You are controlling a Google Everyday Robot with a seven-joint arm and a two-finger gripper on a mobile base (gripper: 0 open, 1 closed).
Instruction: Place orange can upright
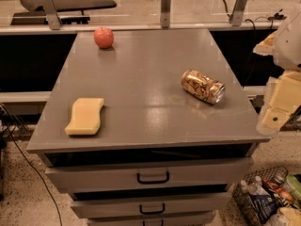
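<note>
The orange can (203,86) lies on its side on the right part of the grey cabinet top (141,79), its silver top facing front right. My gripper (278,109) is at the right edge of the view, off the cabinet's right side and to the right of the can, not touching it. It holds nothing that I can see.
A red apple (104,37) stands at the far left of the top. A yellow wavy sponge (85,116) lies near the front left. Drawers with black handles (153,177) are below. A wire basket (268,199) of items sits on the floor at right.
</note>
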